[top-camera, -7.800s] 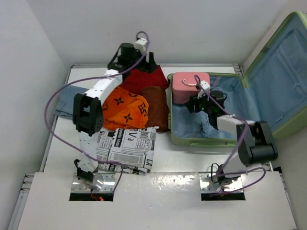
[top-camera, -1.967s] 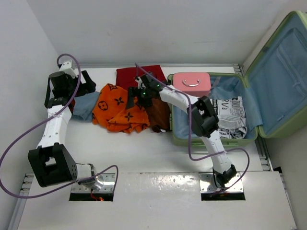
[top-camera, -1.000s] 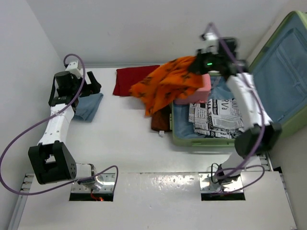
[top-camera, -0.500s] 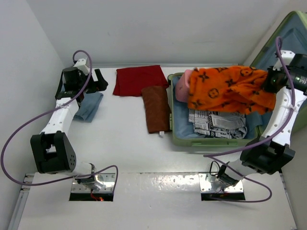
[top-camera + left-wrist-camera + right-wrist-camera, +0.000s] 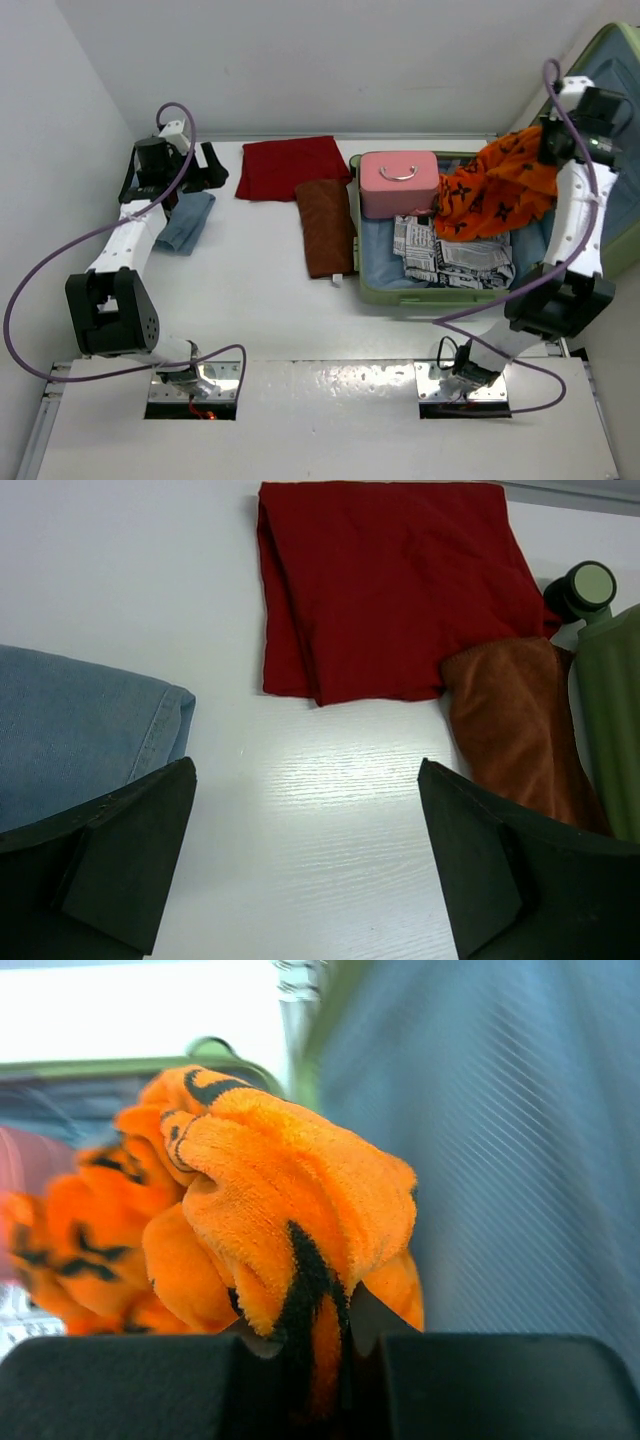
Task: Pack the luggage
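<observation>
The light-green luggage [image 5: 375,292] lies open at the right, its lid [image 5: 610,215] raised. Inside are a small pink case [image 5: 398,184] and a newspaper-print cloth [image 5: 450,258]. My right gripper [image 5: 552,146] is shut on an orange cloth with black marks [image 5: 498,190], held high by the lid so the cloth hangs into the luggage; the right wrist view shows the cloth [image 5: 270,1210] pinched between the fingers. My left gripper [image 5: 205,166] is open and empty at the far left, over bare table [image 5: 330,810] between a blue denim cloth [image 5: 70,730] and a red cloth [image 5: 390,580].
A brown cloth [image 5: 322,225] lies beside the luggage's left wall, with the red cloth [image 5: 290,165] behind it and the denim cloth [image 5: 187,222] at the far left. A luggage wheel [image 5: 588,585] shows in the left wrist view. White walls enclose the table.
My right gripper has carried the orange cloth from the table over the luggage to the right, up by the lid. The pink case is uncovered again. The left arm has moved to the far left.
</observation>
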